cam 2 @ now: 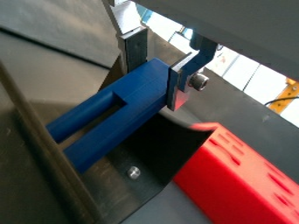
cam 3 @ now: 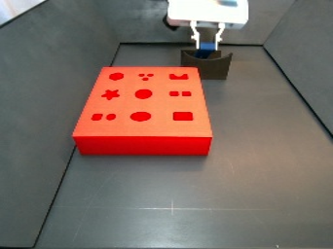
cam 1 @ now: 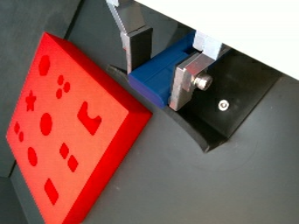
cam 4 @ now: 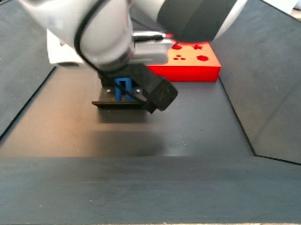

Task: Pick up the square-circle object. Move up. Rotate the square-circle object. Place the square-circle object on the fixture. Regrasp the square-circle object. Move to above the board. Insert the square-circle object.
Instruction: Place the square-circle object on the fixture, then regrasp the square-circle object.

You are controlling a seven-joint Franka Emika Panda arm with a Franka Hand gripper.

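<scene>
The blue square-circle object point(cam 1: 142, 85) lies in the notch of the dark fixture point(cam 1: 229, 110), seen in both wrist views. My gripper point(cam 1: 158, 77) sits over the fixture with one silver finger on each side of the blue piece, and both fingers appear pressed against it. In a wrist view point(cam 2: 155, 80) the peg point(cam 2: 100, 114) runs lengthwise away from the jaws over the fixture point(cam 2: 163, 166). In a side view the gripper point(cam 3: 207, 41) stands at the fixture point(cam 3: 208, 65), behind the red board point(cam 3: 143, 109). The board is beside the fixture point(cam 1: 70, 131).
Dark walls enclose the grey floor on all sides point(cam 3: 293, 97). In a side view the arm's body point(cam 4: 106, 35) hides much of the fixture point(cam 4: 122, 105), and the board point(cam 4: 188, 60) lies behind it.
</scene>
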